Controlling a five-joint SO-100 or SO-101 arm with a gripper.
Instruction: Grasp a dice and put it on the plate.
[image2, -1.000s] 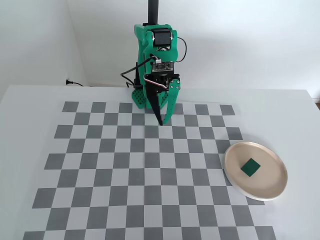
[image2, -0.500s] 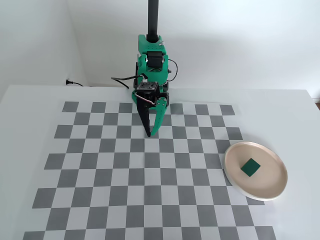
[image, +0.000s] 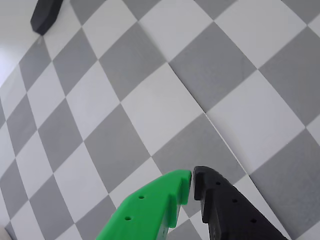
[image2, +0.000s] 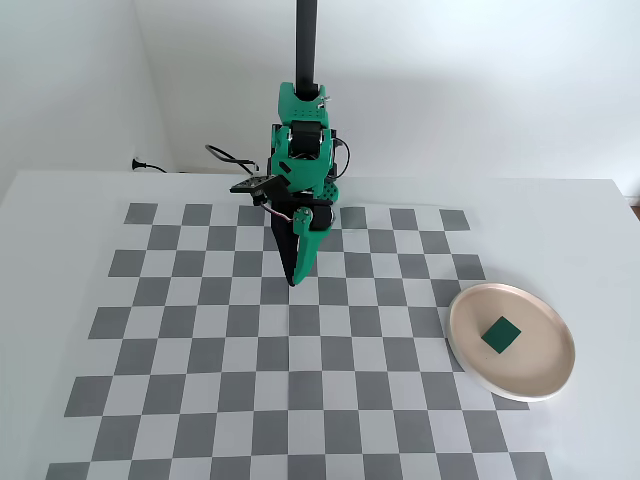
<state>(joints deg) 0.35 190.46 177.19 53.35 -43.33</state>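
My fingers are clenched on nothing, well apart from the dice, which already lies on the plate to their right in the fixed view.

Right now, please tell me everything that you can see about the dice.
The dice is a small dark green cube with plain faces; no pips show. It looks matte and solid, but its material cannot be told. In the fixed view it lies flat on the pale inside of the plate, near the middle, with its corners turned so that it looks like a diamond. Only the plate touches it. The gripper is far to the left of it, with jaws closed and empty. The wrist view does not show the dice.
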